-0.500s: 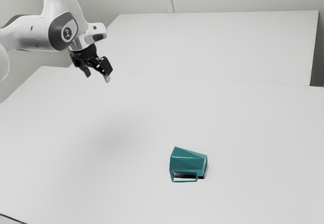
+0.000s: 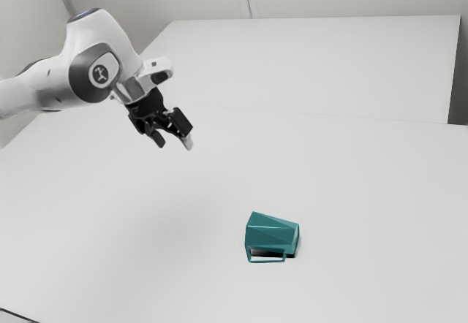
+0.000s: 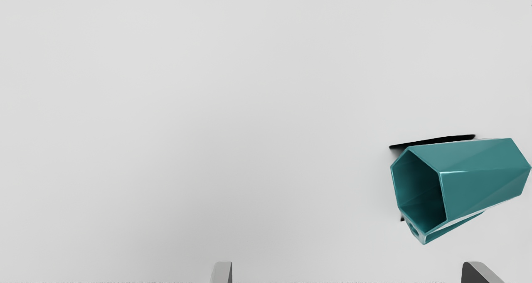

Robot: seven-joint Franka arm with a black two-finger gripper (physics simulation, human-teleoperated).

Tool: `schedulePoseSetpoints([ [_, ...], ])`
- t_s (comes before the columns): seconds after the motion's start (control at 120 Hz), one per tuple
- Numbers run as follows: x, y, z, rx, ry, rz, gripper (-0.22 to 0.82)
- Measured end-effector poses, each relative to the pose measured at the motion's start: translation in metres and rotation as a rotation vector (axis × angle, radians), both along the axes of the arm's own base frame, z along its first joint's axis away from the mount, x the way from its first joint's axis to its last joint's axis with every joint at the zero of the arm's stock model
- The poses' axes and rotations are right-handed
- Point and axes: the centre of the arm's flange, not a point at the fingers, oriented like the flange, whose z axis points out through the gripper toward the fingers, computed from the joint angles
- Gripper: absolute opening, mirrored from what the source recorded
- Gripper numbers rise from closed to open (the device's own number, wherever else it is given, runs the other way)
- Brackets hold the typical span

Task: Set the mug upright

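My gripper (image 2: pixel 174 143) hangs in the air above the table in the exterior view, up and to the exterior view's left of the mug. The teal faceted mug (image 2: pixel 272 234) lies on its side, its handle toward the near edge of the exterior view. In the wrist view the mug (image 3: pixel 478 175) shows its open mouth and part of its handle. Both fingertips of the gripper (image 3: pixel 347 272) are spread wide there, with nothing held between them.
A large pale table (image 2: pixel 131 264) carries the mug. Behind it stands a light upright panel (image 2: pixel 314 63), and a dark thin line crosses the exterior view's lower left corner.
My hand has moved lower and toward the exterior view's right, closer to the mug. The mug lies as before.
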Motion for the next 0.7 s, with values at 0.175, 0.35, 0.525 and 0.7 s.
schedulePoseSetpoints([
  [0.175,-0.012,-0.024,-0.033,-0.064,0.007,0.052,0.60],
  [0.35,-0.011,-0.035,-0.048,-0.127,0.002,0.110,0.60],
  [0.525,-0.012,-0.040,-0.076,-0.180,0.028,0.171,0.60],
  [0.7,-0.014,-0.049,-0.112,-0.229,0.067,0.221,0.60],
])
